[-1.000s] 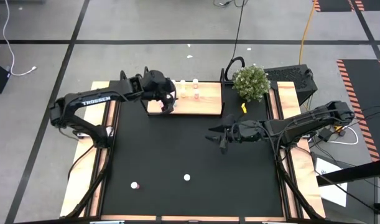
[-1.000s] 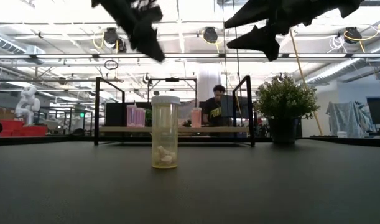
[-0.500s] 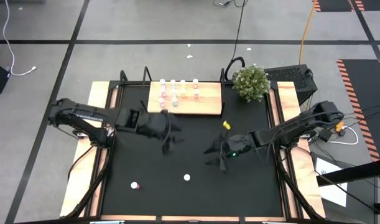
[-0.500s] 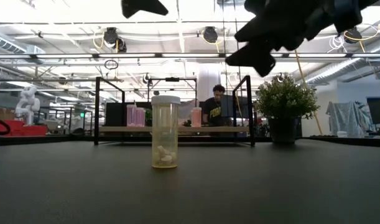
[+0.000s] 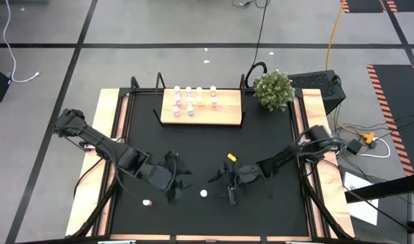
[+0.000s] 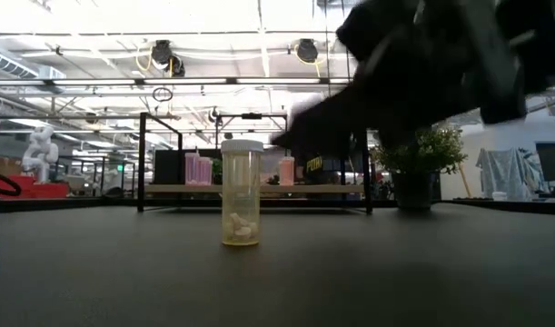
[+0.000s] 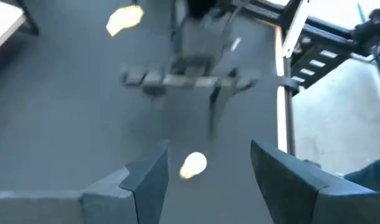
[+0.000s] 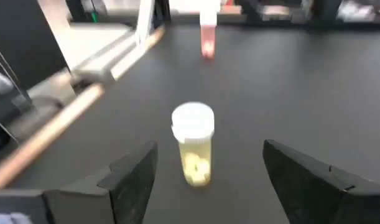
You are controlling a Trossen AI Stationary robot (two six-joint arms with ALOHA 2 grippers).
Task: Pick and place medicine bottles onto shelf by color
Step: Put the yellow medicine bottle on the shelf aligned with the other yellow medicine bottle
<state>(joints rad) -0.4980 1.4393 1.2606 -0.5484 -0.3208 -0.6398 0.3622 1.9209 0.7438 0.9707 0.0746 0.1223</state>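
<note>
Both arms have come forward from the far half of the table to its near half since a second ago, when the left one was at the shelf and the right one hovered over the middle. Now the black tabletop (image 5: 213,142) is almost bare, and the light-wood shelf (image 5: 201,116) at its far edge carries two short rows of small bottles with white caps, beside a potted plant (image 5: 272,89) at the far right corner.

Near the front edge, the left gripper (image 5: 174,186) and the right gripper (image 5: 228,190) face each other. Between them stands the yellow bottle (image 5: 204,194), upright, its long axis vertical, with a few pills at its bottom. Judging from above, the right gripper is the nearer one. In its wrist view this bottle (image 8: 193,144) stands straight ahead, centred between two fingers that are spread wide and hold nothing. The left gripper's fingers are also apart and empty, and they look at the same bottle from the opposite side.

A pink bottle (image 5: 146,202) stands apart at the near left, closer to the left gripper. I judge that the right gripper only needs to advance and close.
</note>
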